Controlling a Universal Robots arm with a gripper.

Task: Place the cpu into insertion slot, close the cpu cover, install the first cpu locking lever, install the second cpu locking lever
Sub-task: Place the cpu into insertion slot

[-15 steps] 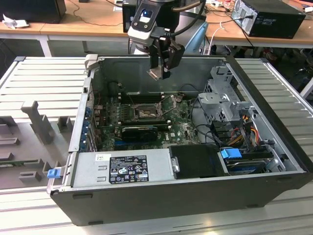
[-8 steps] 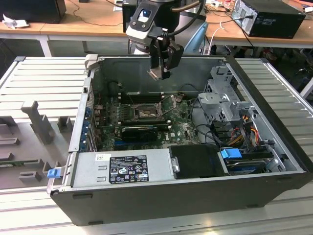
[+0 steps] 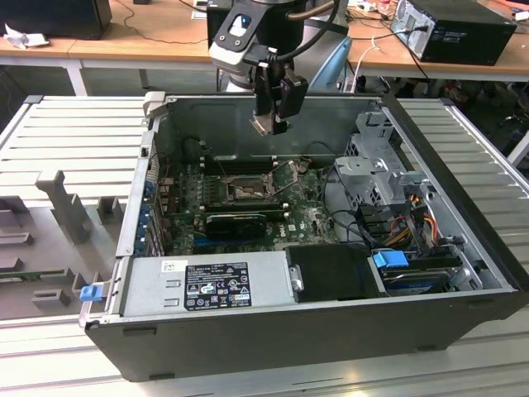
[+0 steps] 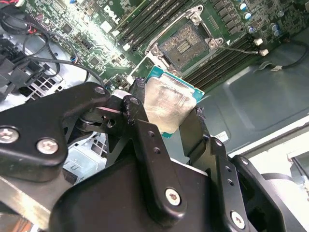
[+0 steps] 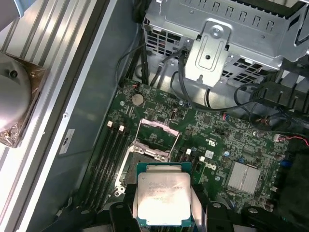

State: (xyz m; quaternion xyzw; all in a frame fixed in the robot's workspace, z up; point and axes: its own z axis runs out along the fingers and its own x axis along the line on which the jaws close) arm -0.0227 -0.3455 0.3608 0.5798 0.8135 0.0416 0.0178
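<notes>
My gripper (image 3: 263,124) hangs above the open computer case, shut on the cpu (image 4: 166,104). The cpu is a flat square chip with a pale metal face and a green edge, pinched between the two black fingers (image 4: 140,111). Below it on the green board lies the insertion slot (image 4: 186,43), a square black socket with a brownish pin field that is bare. In the first wrist view the cpu (image 5: 163,195) overlaps the near edge of the insertion slot (image 5: 142,162). The cpu cover (image 5: 158,129) stands swung up at the socket's far side. In the exterior view the slot (image 3: 246,192) sits mid-board, well beneath the gripper.
Long black memory slots (image 5: 108,154) flank the socket. A grey power supply (image 3: 207,285) fills the case's front. A metal drive cage (image 3: 380,165) and loose cables (image 3: 397,223) stand at the exterior view's right. Grey fixtures (image 3: 58,207) sit on the table at the exterior view's left.
</notes>
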